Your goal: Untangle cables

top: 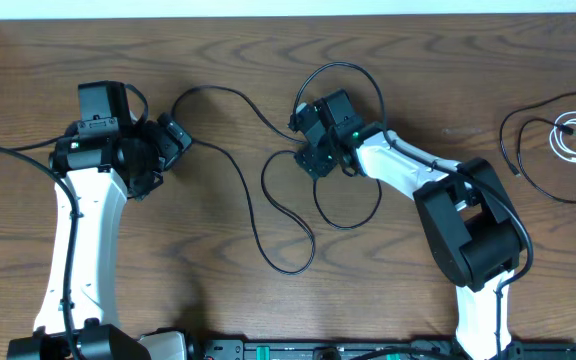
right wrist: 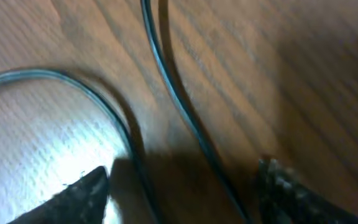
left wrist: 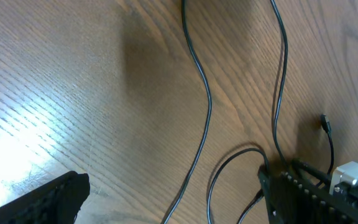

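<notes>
Your left fingers (top: 175, 138) stand wide apart with nothing in them, near the left edge of the tabletop (top: 438, 60). Now your right fingers (top: 315, 162): parted too, low over the black cords (left wrist: 209, 106) looping across the middle. Two strands seem to run between them, though that wrist view is blurry. The white cord (top: 568, 131) sits coiled well apart by the right edge. These look light, limp and slick, I'd say, so pinch a single strand clear of the crossings, near a plug, and draw it out gently.
</notes>
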Motion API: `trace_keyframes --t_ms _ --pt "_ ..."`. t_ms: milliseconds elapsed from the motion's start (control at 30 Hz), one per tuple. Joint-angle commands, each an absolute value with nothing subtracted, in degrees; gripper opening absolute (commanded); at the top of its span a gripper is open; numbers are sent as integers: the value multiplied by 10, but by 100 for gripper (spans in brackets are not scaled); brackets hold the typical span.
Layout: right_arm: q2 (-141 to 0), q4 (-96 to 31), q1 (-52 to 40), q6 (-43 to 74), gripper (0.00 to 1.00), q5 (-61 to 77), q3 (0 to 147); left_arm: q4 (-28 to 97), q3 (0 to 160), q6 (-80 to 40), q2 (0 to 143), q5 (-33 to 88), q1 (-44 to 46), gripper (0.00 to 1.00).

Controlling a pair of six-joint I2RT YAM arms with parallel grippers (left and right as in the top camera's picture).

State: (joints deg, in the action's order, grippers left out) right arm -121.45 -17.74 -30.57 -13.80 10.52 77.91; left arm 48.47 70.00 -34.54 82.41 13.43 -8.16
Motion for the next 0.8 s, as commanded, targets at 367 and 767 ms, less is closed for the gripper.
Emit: trace_keyframes --t_ms 367,767 --pt "-1244 -425 -316 -133 23 76 766 486 703 -348 826 135 -83 98" --pt "-1238 -455 -338 -133 2 102 784 486 703 -348 826 135 -83 98"
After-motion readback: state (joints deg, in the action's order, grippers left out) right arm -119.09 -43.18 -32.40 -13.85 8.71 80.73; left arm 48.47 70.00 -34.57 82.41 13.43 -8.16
